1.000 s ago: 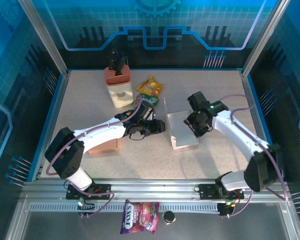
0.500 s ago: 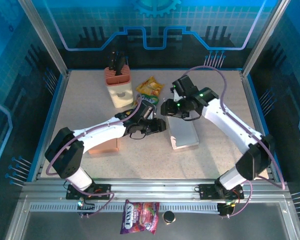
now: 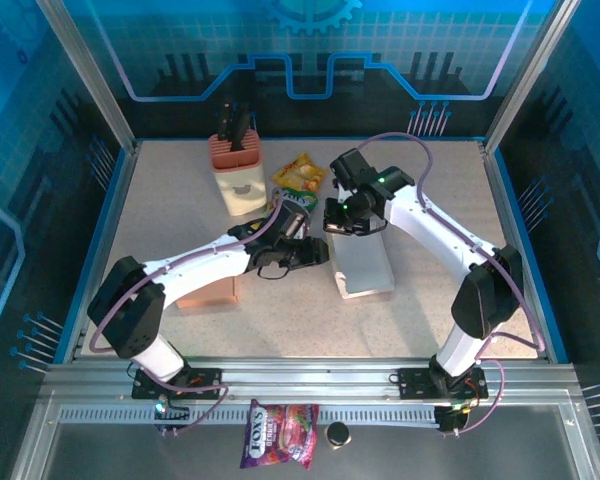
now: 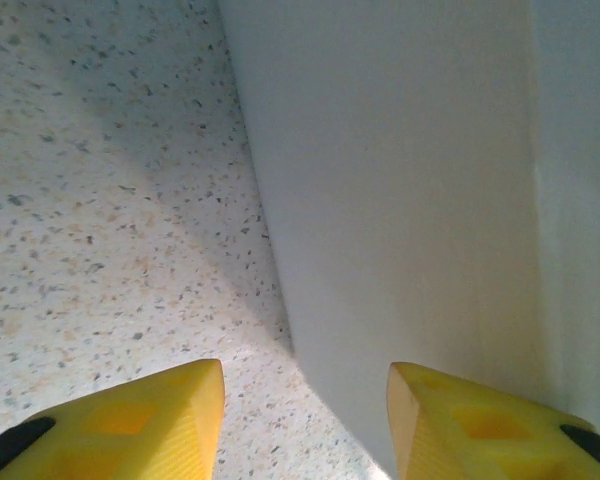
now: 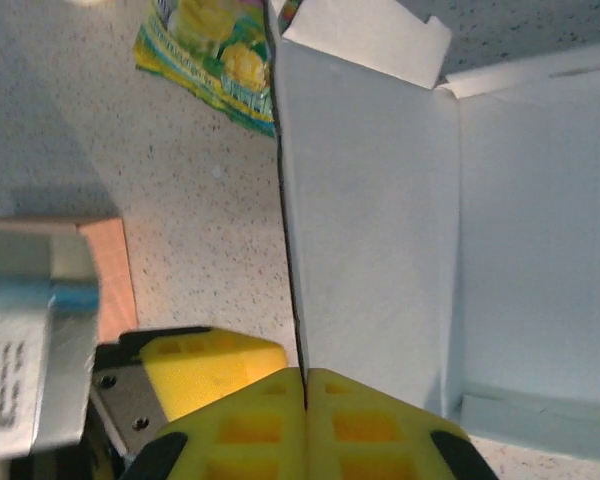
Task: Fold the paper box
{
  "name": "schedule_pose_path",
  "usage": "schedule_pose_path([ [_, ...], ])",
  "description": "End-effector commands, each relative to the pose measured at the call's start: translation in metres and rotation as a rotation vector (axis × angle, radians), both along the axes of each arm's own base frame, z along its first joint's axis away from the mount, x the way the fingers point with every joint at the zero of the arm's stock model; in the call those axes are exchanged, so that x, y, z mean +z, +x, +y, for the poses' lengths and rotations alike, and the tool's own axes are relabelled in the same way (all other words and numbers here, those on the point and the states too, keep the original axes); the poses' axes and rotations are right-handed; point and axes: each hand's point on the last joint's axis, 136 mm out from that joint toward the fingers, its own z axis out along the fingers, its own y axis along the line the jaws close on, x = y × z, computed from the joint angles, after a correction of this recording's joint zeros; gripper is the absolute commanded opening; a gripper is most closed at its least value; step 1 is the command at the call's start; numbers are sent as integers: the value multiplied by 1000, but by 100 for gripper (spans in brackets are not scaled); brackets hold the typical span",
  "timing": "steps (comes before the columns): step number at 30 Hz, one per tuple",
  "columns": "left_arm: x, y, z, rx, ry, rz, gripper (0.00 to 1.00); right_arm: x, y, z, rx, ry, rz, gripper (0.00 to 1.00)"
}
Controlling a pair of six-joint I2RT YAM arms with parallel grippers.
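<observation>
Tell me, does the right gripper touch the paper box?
Touching. The right wrist view shows the right gripper, jaws shut, pinching the paper box wall.

Overhead camera looks down; both close wrist views share the box (image 5: 370, 200)

Bright, even overhead light falls on the speckled beige tabletop (image 3: 310, 320) in the top view. The blue translucent enclosure panels (image 3: 80, 60) give a saturated blue cast beyond the tabletop's edges, and the arms throw only short, soft shadows.

In the left wrist view, the white paper box (image 4: 410, 200) is dim and cool grey toward the right. It casts a broad soft shadow on the tabletop beside it. The yellow plastic fingertips (image 4: 130, 420) of the left gripper (image 4: 305, 400) are blurred.

In the right wrist view, the box panels turn cool and bluish at right, and a blown-out spot sits in the top left corner. The right gripper (image 5: 305, 385) is out of focus.
</observation>
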Motion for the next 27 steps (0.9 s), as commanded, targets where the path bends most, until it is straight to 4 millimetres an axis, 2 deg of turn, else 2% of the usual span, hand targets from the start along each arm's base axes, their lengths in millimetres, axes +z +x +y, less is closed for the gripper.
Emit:
schedule_pose_path([
  [1, 41, -5, 16, -17, 12, -126, 47, 15, 9, 1, -119, 38, -52, 0],
  [5, 62, -22, 41, -36, 54, -201, 48, 27, 15, -15, -316, 57, -101, 0],
  [8, 71, -37, 60, -42, 79, -226, 48, 37, 13, -41, -545, 49, -143, 0],
  [14, 70, -68, 88, -65, 97, -222, 48, 54, -7, -92, -1077, 64, -229, 0],
  [19, 64, -90, 101, -109, 106, -194, 48, 37, -17, -99, -1411, 101, -87, 0],
  [27, 60, -112, 111, -144, 103, -157, 48, 37, -5, -95, -1667, 132, -14, 0],
])
